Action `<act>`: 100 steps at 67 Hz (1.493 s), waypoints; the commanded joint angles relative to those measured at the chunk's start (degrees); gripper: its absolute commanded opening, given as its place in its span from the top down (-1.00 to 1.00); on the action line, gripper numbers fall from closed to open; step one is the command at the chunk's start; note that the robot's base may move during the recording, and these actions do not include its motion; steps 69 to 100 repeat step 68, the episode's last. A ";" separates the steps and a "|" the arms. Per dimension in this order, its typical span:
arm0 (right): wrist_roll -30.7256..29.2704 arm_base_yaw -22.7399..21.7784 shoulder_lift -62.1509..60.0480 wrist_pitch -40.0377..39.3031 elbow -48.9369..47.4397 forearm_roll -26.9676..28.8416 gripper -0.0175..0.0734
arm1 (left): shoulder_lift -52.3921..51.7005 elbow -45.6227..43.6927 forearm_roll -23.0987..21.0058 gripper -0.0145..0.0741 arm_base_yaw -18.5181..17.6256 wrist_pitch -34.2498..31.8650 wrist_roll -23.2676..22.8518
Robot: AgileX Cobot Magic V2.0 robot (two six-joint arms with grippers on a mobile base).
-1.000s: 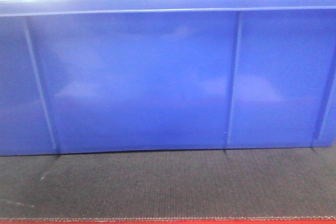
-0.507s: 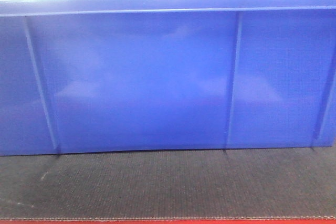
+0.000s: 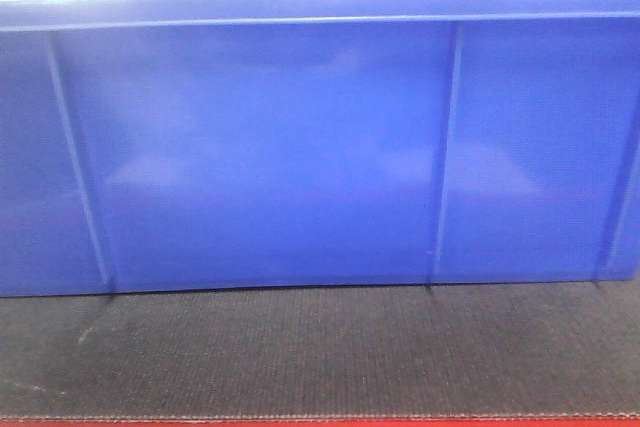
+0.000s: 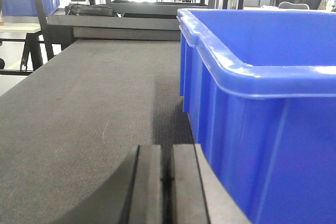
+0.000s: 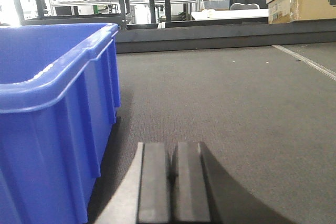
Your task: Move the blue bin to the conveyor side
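**A:** What do you have in the front view?

**B:** I see the blue bin (image 3: 300,147) filling nearly the whole frame, its long wall facing me. It sits flat on the dark grey belt (image 3: 320,347), set back from the thin red edge (image 3: 400,421) at the bottom.

**A:** And the left wrist view?

**B:** The left gripper (image 4: 167,182) is low over the belt (image 4: 79,103), just beside the bin's end wall (image 4: 262,129). Its jaws are pressed together with nothing between them, and they are not touching the bin.

**A:** The right wrist?

**B:** Same story mirrored. The right gripper (image 5: 172,182) has its jaws together, empty, with the bin (image 5: 47,119) close on its left and open belt (image 5: 236,103) ahead.

**A:** So how far along are we?

**B:** I judge the bin is already on the belt and released. What may remain is pulling both arms clear; I can't tell whether its final spot is exact.
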 commanded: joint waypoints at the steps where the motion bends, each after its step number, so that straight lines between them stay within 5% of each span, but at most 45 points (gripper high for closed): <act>1: -0.59 -0.14 -0.30 -1.16 -0.02 0.27 0.76 | -0.22 -0.07 0.02 0.69 -0.01 -1.10 -0.04; 100: -0.59 -0.14 -0.30 -1.39 -0.02 0.27 0.76 | -0.22 -0.07 0.02 0.69 -0.01 -1.10 -0.04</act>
